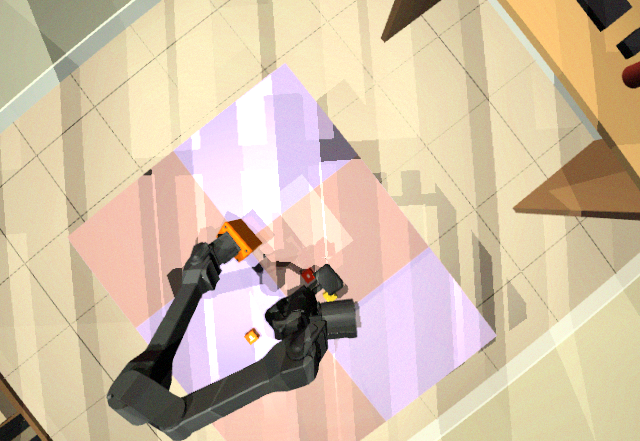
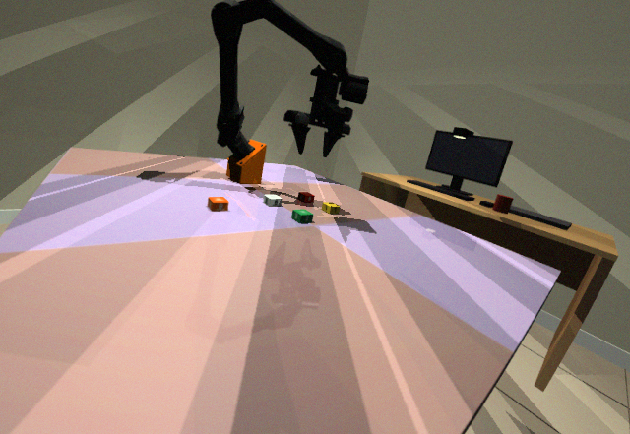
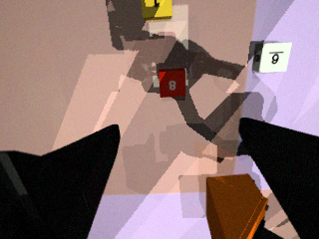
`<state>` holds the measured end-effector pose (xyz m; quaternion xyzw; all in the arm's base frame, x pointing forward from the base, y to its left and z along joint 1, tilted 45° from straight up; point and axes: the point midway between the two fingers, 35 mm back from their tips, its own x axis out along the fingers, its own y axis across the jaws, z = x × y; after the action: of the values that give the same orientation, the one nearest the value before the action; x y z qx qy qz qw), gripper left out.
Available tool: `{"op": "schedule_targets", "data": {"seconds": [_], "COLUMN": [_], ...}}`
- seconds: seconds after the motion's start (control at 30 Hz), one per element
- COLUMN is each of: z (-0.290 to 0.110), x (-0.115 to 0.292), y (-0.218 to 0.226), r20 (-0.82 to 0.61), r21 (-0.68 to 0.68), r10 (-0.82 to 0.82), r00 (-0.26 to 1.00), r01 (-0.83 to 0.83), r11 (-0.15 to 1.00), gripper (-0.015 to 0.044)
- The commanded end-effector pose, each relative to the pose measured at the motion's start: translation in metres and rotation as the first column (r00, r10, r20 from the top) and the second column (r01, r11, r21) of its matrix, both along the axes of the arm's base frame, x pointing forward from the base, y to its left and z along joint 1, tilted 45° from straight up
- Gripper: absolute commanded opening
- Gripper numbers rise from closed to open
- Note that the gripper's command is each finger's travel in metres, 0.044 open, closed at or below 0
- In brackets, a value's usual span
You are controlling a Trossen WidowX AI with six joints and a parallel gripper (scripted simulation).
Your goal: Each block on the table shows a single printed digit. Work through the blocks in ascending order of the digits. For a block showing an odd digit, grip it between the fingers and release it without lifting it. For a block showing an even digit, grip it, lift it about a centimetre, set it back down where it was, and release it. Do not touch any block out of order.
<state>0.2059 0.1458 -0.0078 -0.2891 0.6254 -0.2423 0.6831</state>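
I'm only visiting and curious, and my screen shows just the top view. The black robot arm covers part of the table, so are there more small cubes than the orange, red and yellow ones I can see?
Observer: Yes. The exterior view shows two more that the arm hides from you: a small white cube and a small green cube.
Operator: Is the claw gripping one of them?
Observer: No. The black two-fingered gripper hangs open, well above the pink and lilac table, and holds nothing.
Operator: What number is on the red one?
Observer: The wrist view shows an 8 on the small red cube.
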Motion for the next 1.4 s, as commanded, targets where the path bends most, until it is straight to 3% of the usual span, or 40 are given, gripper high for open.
{"op": "schedule_targets", "data": {"seconds": [0.0, 0.3, 1.0, 1.27, 1.37], "z": [-0.001, 0.0, 0.0, 0.079, 0.088], "x": [0.002, 0.088, 0.09, 0.129, 0.132], "y": [0.002, 0.015, 0.015, -0.06, -0.071], "r20": [0.004, 0.01, 0.01, 0.01, 0.011], "r21": [0.007, 0.007, 0.007, 0.003, 0.0], "r10": [-0.004, -0.004, -0.004, -0.003, -0.004], "r00": [1.0, 1.0, 1.0, 1.0, 1.0], "r01": [0.004, 0.004, 0.004, 0.003, 0.004], "r11": [1.0, 1.0, 1.0, 1.0, 1.0], "gripper": [0.04, 0.04, 0.04, 0.04, 0.04]}}
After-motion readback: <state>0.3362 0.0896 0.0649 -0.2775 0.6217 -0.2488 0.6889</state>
